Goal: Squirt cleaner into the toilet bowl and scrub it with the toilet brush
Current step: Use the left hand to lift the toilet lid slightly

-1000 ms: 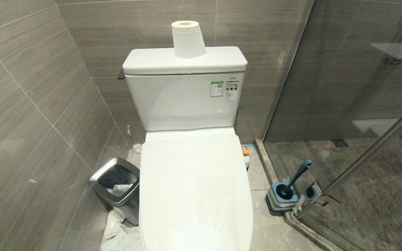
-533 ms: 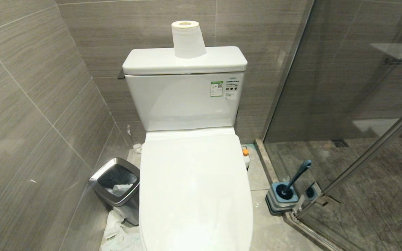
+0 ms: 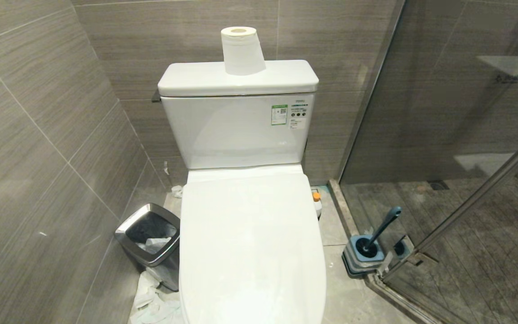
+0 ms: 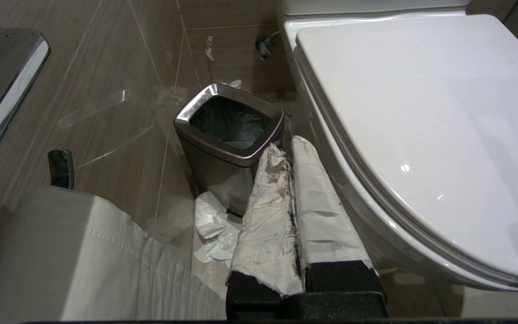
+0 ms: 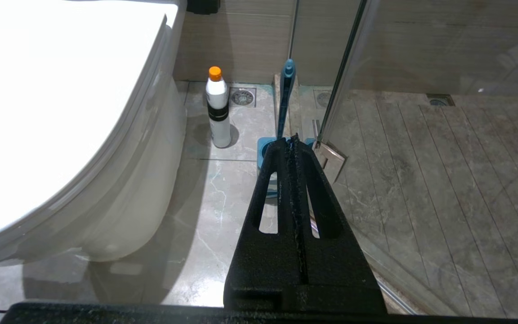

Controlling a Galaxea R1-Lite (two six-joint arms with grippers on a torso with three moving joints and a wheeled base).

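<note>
While both end effectors (image 4: 291, 144) (image 5: 291, 146) stay pressed together, crumpled paper (image 3: 154, 245) lies on the floor by the bin (image 3: 128, 236).

The toilet bowl (image 3: 252, 252) is glossy white, the cleaner (image 5: 218, 110) white with an orange cap and a black band, the toilet brush (image 3: 382, 229) slate-blue in a blue-and-grey holder (image 3: 363, 258), the bin (image 3: 151, 245) steel, the walls (image 3: 38, 135) grey-brown streaked tile.

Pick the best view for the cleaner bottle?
Right wrist view: the cleaner bottle stands fully visible, upright on the floor beside the toilet. Head view shows only its orange cap and shoulder past the lid. Left wrist view shows none.
</note>
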